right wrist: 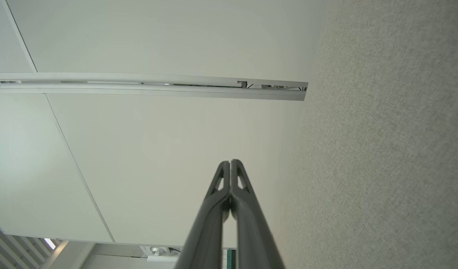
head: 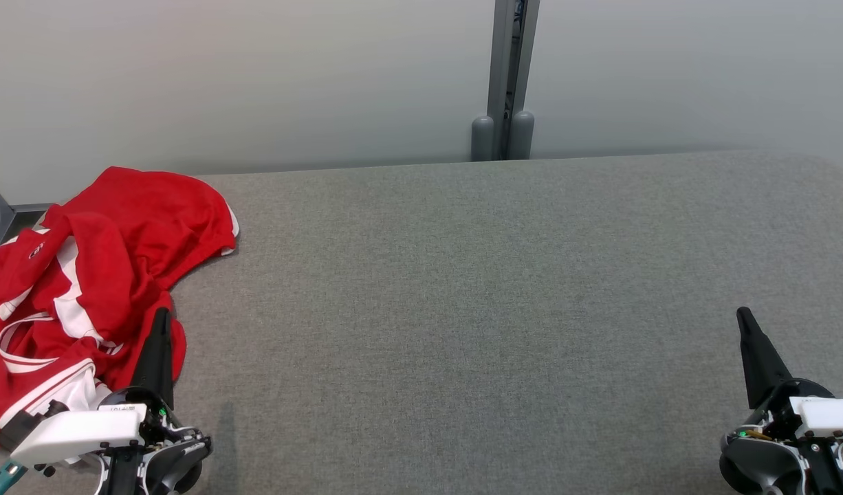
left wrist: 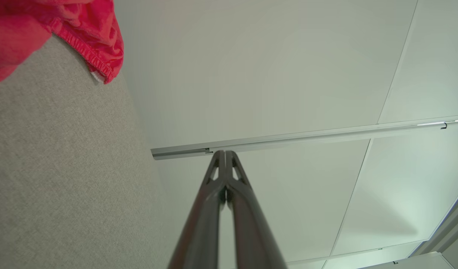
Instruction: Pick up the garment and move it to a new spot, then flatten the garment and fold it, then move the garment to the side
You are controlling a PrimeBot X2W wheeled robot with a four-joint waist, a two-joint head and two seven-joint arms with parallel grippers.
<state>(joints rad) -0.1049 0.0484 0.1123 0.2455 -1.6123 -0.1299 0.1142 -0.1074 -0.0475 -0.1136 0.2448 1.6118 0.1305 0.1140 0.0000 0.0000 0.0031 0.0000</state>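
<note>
Grey felt-like tabletop (head: 463, 309) runs wide under a plain pale wall (head: 256, 69), with one upright metal post (head: 507, 69) at the back edge as the fixed mark; nap is fine, matte and even, likely to drag a little on fabric; garment (head: 119, 234) lies far left of the post and nearer the robot than it, bunched at the table's left end and running out of the head view on that side; red knit jersey with white stripes and piping, a small badge on one fold, a gathered hem visible in the left wrist view; soft and limp, folded over itself in rounded humps, so no clear outline of sleeves or body; judgement: heaped as dropped, nothing flattened, pick-up not yet begun; left gripper (head: 161, 315) sits left of the post, close to the robot, its long dark tapered fingers pressed together with nothing between them; in the head view its tip overlaps the garment's near hem, but whether it touches cloth I cannot tell; right gripper (head: 743, 315) sits right of the post, over bare felt, well apart from the garment, fingers likewise pressed together and empty; both point toward the wall, which reads as a rest pose flanking open table; judgement: the bare stretch in front of the post suits the new spot; the left arm is the natural reach and must part its fingers first; limp knit will likely sag and trail when lifted.
</note>
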